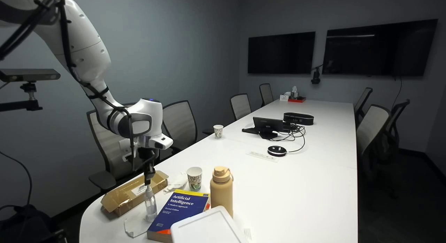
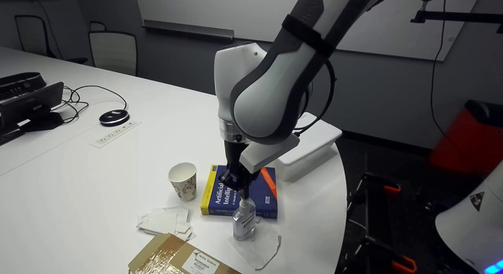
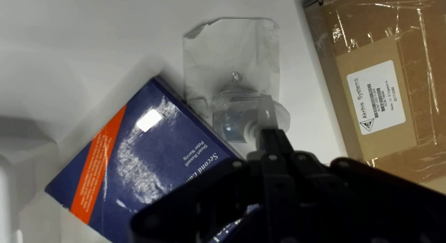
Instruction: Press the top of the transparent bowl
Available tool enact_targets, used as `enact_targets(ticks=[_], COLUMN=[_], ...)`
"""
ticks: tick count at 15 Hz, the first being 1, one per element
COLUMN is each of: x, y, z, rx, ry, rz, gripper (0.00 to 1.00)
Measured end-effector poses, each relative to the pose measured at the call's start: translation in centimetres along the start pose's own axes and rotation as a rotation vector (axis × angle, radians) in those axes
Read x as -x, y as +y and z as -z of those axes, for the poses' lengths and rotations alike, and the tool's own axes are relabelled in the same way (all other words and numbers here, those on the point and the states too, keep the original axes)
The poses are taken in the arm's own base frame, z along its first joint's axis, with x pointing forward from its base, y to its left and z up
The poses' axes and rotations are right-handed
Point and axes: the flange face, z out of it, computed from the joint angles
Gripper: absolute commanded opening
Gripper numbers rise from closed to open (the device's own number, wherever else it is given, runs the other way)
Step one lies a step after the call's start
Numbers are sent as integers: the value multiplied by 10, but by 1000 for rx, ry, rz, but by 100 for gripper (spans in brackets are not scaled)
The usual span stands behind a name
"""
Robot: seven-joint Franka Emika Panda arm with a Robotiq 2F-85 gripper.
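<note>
Touching the clear bottle point(image 2: 244, 225), the gripper point(image 3: 277, 134) is closed; only the wrist view shows a blob point(image 3: 238, 76).

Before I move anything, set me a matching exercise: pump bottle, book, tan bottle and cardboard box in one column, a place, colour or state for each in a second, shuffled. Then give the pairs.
Column one
1. clear pump bottle
2. book
3. tan bottle
4. cardboard box

Column two
A. upright, with a loop at its cap
B. labelled "Akribis Systems"
C. directly beneath the closed gripper
D. blue, lying flat, with an orange stripe

Pairs: 1-C, 2-D, 3-A, 4-B
</note>
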Motion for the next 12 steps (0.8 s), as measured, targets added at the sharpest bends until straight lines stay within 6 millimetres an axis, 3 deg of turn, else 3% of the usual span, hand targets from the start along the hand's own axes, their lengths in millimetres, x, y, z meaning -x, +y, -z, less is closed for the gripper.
enact_targets(ticks=[7, 12], x=[-9, -18], y=[-11, -21], z=[13, 44], rx=[9, 20], ry=[-8, 10], rz=[66, 102], gripper=[0, 0])
